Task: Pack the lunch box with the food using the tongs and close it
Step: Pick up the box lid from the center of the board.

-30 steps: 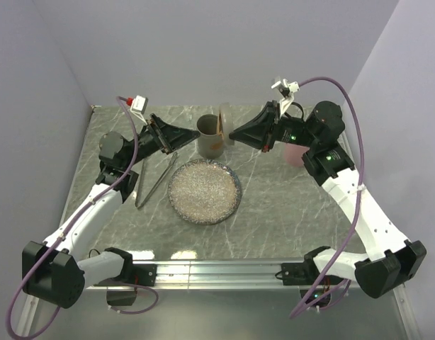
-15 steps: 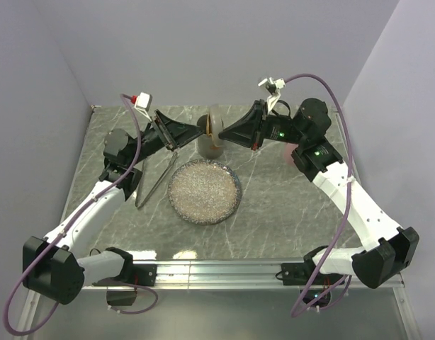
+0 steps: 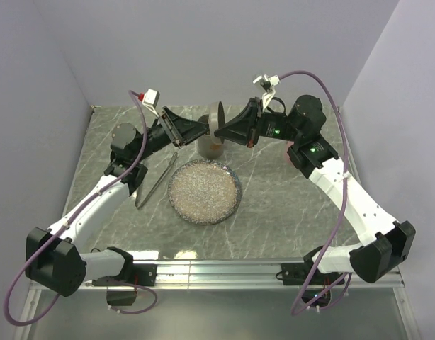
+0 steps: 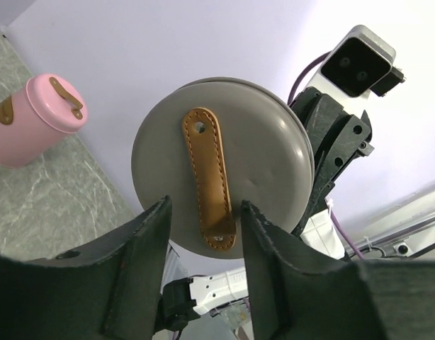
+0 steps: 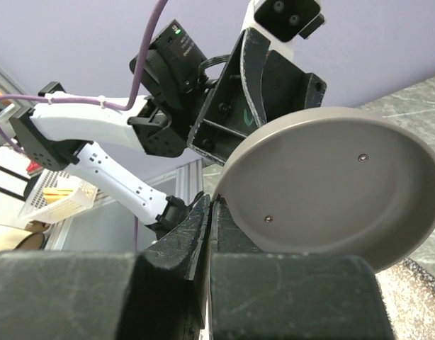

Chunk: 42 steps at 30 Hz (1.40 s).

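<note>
My right gripper (image 5: 212,212) is shut on the rim of the round grey lid (image 5: 331,191), holding it on edge in the air above the grey cylindrical lunch box (image 3: 211,146). In the left wrist view the lid (image 4: 267,163) faces me, showing its tan leather strap (image 4: 209,177). My left gripper (image 4: 203,219) is open, its fingers (image 4: 143,248) on either side of the strap's lower end with a gap on each side. The tongs (image 3: 155,180) lie on the table left of the plate. No food shows in any view.
The speckled silver-grey plate (image 3: 204,190) sits in front of the lunch box. A pink tin (image 4: 40,120) with a tan strap stands at the back right, mostly hidden behind my right arm in the top view. Lilac walls close in the table.
My right gripper has carried the lid left to above the lunch box. The left gripper has moved right to meet it, and its jaws have narrowed round the strap.
</note>
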Each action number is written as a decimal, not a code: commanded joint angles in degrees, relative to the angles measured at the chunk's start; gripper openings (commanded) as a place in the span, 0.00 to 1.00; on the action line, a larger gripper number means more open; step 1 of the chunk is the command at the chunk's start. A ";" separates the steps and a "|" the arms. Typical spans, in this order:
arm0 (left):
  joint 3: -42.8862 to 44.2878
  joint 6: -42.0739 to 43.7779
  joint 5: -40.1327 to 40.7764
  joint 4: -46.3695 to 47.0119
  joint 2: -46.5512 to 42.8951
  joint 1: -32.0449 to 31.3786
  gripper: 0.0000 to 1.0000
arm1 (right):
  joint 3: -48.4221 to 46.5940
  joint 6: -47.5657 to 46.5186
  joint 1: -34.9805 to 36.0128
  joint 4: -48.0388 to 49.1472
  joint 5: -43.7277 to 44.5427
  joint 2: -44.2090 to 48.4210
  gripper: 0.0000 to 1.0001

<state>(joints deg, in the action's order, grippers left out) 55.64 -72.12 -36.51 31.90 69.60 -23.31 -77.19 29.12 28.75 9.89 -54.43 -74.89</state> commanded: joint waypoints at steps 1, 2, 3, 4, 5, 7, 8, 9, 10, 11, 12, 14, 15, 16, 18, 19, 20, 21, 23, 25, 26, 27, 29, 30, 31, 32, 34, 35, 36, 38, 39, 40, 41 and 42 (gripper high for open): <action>2.46 -0.21 0.04 2.29 0.36 -0.86 0.49 | -3.49 -0.21 0.69 3.12 0.73 0.01 0.00; 2.46 -0.39 0.04 2.46 0.44 -0.86 0.45 | -3.58 -0.12 0.86 3.20 0.65 0.01 0.00; 2.55 -0.48 -0.14 3.16 0.36 -0.86 0.43 | -3.50 0.05 0.87 3.47 0.47 0.01 0.00; 2.63 -1.00 -0.23 3.60 0.53 -0.86 0.42 | -3.41 0.06 0.87 3.47 0.47 -0.08 0.00; 2.63 -1.27 -0.49 4.22 0.62 -0.86 0.38 | -3.32 0.14 0.87 3.56 0.38 0.01 0.00; 2.72 -1.88 -0.84 6.06 0.62 -0.86 0.33 | -3.14 0.06 0.95 3.30 0.29 0.10 0.00; 2.64 -2.15 -1.10 6.59 0.62 -0.86 0.28 | -3.06 -0.29 0.87 2.77 0.29 0.01 0.00; 2.37 -2.41 -1.28 7.55 0.53 -0.86 0.25 | -3.06 -0.56 0.87 2.42 0.47 0.18 0.00; 2.28 -2.85 -1.37 8.08 0.45 -0.77 0.22 | -3.06 -0.82 0.69 1.89 0.47 0.27 0.00; 2.02 -2.94 -1.46 8.44 0.27 -0.60 0.13 | -3.06 -1.08 0.69 1.54 0.56 0.45 0.00; 1.85 -3.03 -1.46 8.62 0.10 -0.33 0.08 | -2.88 -1.17 0.69 1.10 0.56 0.54 0.00; 1.41 -3.21 -1.37 7.92 -0.26 0.54 0.01 | -2.53 -1.26 0.34 0.49 0.64 1.06 0.00; 1.14 -3.12 -1.37 7.74 -0.43 0.89 0.01 | -2.44 -1.26 0.16 0.22 0.73 1.24 0.00; 1.14 -2.77 -1.46 7.65 -0.61 1.25 0.01 | -2.44 -1.35 0.16 -0.22 0.99 1.33 0.06; 0.97 -2.07 -1.63 7.48 -0.61 2.30 0.01 | -2.70 -1.88 -0.36 -1.97 1.79 1.50 0.22; 1.14 -0.67 -1.98 7.30 -0.52 2.65 0.01 | -2.88 -2.05 -0.71 -2.76 2.14 1.77 0.42; 1.49 0.39 -2.25 6.17 -0.43 3.27 0.01 | -3.05 -2.49 -1.32 -4.25 2.92 1.77 0.51; 3.15 1.96 -2.51 3.98 -0.35 3.45 0.01 | -3.06 -2.58 -1.68 -5.05 3.45 2.03 0.61; 5.87 10.21 -2.69 -1.46 0.35 3.80 0.01 | -2.88 -2.67 -3.78 -7.15 4.42 2.38 0.76; 11.49 21.41 -1.21 -12.43 1.75 3.89 0.01 | -3.23 -3.80 -5.10 -9.44 5.13 2.91 0.89; 14.30 25.58 -0.06 -18.39 2.72 3.89 0.01 | -3.75 -5.73 -6.15 -13.19 5.65 2.91 0.92; 20.24 30.23 1.34 -27.50 3.77 3.89 0.01 | -4.11 -6.62 -7.73 -14.80 5.83 3.08 0.94; 26.86 43.34 8.11 -38.36 8.07 3.36 0.01 | -6.03 -9.69 -10.02 -18.75 6.45 2.82 0.98; 34.11 47.03 10.12 -42.32 10.09 3.36 0.00 | -6.91 -11.01 -10.90 -23.29 6.36 2.39 0.98; 38.19 53.59 12.06 -52.10 14.99 3.27 0.01 | -7.88 -12.24 -13.09 -25.69 6.71 1.34 0.98; 42.58 56.36 15.04 -56.29 17.82 3.01 0.00 | -9.37 -14.95 -14.07 -27.89 6.97 0.81 0.98; 55.33 63.29 17.08 -68.30 26.58 3.01 0.00 | -10.61 -17.34 -16.87 -33.60 7.32 -0.51 1.00; 58.76 64.55 18.48 -71.33 29.07 2.92 0.01 | -11.40 -19.44 -17.84 -35.01 7.24 -0.78 1.00; 63.58 65.86 20.41 -73.36 31.19 2.83 0.01 | -11.58 -20.41 -18.55 -37.38 7.06 -1.13 1.00; 65.56 69.12 23.58 -75.66 34.98 1.96 0.00 | -10.80 -22.26 -20.74 -38.54 6.97 -0.87 1.00; 67.74 70.26 26.38 -76.45 36.29 1.61 0.00 | -10.09 -22.36 -21.45 -38.02 6.89 0.09 1.00; 68.81 71.40 27.36 -77.33 38.65 1.34 0.00 | -9.13 -22.36 -22.07 -37.41 7.06 0.62 1.00; 70.38 73.68 28.33 -79.17 40.07 0.82 0.00 | -7.38 -22.62 -22.86 -36.70 7.32 1.32 1.00; 73.27 74.22 29.38 -79.88 41.48 0.81 0.00 | -6.84 -22.79 -22.95 -36.17 7.59 2.29 1.00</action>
<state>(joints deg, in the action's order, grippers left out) 122.39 -7.07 -13.93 -37.28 107.87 -21.10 -85.47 9.63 7.01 -25.02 -47.37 -75.24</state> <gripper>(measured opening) 0.042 0.994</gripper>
